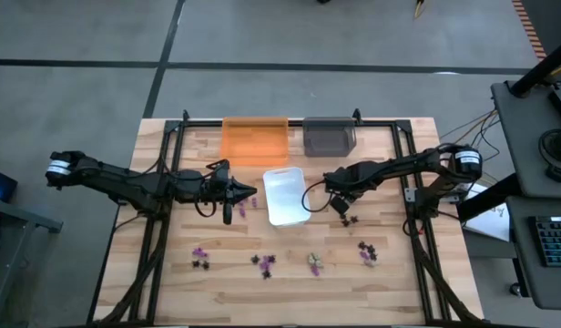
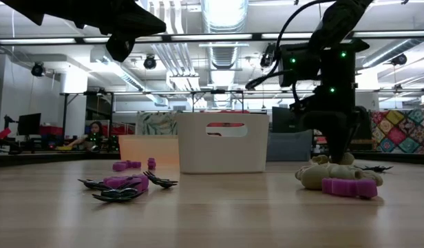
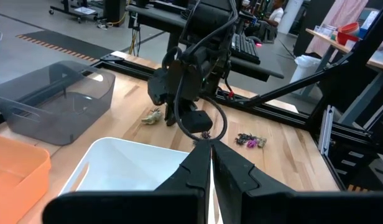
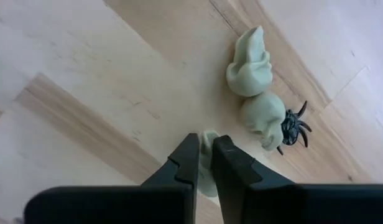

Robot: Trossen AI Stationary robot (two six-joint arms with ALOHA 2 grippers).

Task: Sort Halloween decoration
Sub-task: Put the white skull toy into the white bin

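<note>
Tiny Halloween decoration pieces lie on the wooden table: purple and black ones (image 1: 200,255), (image 1: 263,264), (image 1: 365,251), and a pale one (image 1: 314,262). My right gripper (image 1: 341,208) is low, just right of the white tray (image 1: 285,194), and shut on a pale beige piece (image 4: 207,163). Beside it on the wood lie two more pale pieces (image 4: 250,62), (image 4: 263,118) and a black spider (image 4: 295,128). My left gripper (image 1: 249,192) is shut and raised high (image 2: 122,45) at the white tray's left edge (image 3: 117,146). I see nothing between its fingers. My right gripper pinches a pale beige piece (image 4: 208,146) between its two fingers, coming from above and pointing down (image 2: 336,155). Its fingers reach table level among the pale pieces (image 2: 321,173). Whether the held piece is lifted off the wood I cannot tell.
An orange tray (image 1: 255,141) and a grey tray (image 1: 329,137) stand at the table's far edge, with the white tray in the middle. Two purple pieces (image 1: 248,207) lie below my left gripper. Black frame rails run along both table sides.
</note>
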